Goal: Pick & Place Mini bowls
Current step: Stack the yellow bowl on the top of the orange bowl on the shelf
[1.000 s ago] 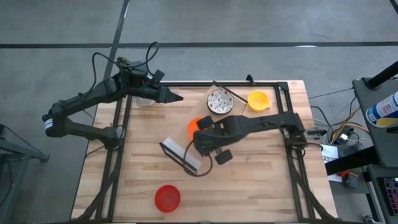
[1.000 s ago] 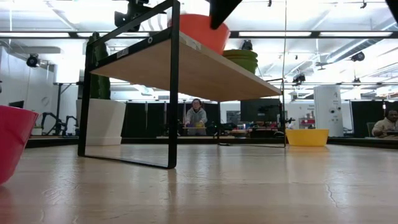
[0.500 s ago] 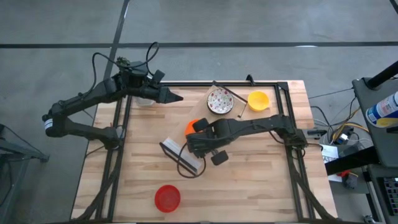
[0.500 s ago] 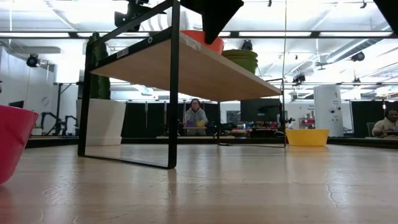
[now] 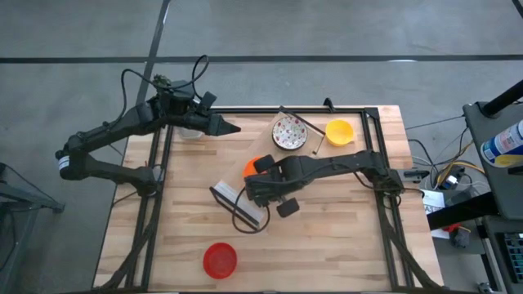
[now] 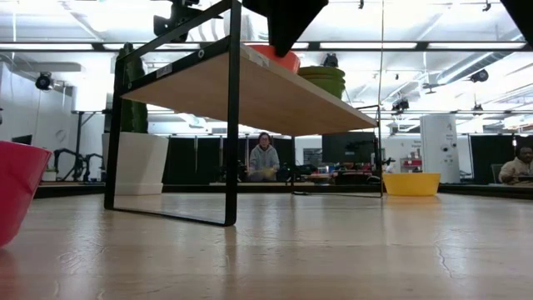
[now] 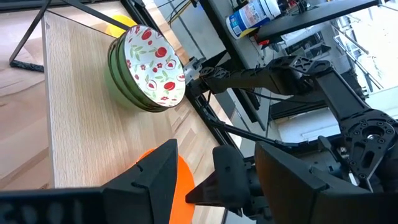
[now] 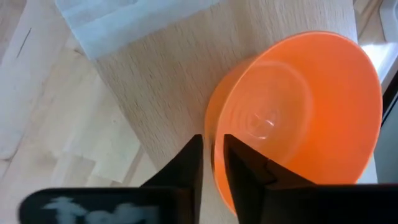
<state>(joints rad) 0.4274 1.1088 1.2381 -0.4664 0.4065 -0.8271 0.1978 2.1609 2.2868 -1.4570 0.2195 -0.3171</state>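
The orange bowl (image 5: 252, 166) is on a raised wooden shelf (image 6: 250, 92); my right gripper (image 8: 212, 167), reaching in from the table's right, is opening to let go of it. On the same shelf stands a stack of bowls (image 7: 146, 65), green outside; the top one is white inside with a red pattern (image 5: 288, 132). The yellow bowl (image 5: 339, 131) rests on the table near the far edge, and the red bowl (image 5: 219, 259) rests by the near edge. My left gripper (image 5: 233, 127) hangs open in the air at the far left, pointing right. My right gripper's fingers stand slightly apart around the orange bowl's wall at the rim (image 8: 214, 140), one finger (image 8: 189, 165) outside and the other (image 8: 245, 171) inside. The fingers come from above. The bowl shows just above the shelf's edge (image 6: 279, 57); whether its base is on the board, I cannot tell.
The shelf stands on black frame legs (image 6: 232, 125) above the table. A white pot with a green cactus (image 6: 137, 158) stands at the far left, under my left arm. A white strip (image 5: 237, 204) lies by the shelf's end. People sit in the room beyond.
My right gripper moved a little toward the table's left and came down over the shelf with the orange bowl. In the low view the bowl now shows smaller, just above the shelf's edge. Over the last half second my right gripper still moved a little and began to open.
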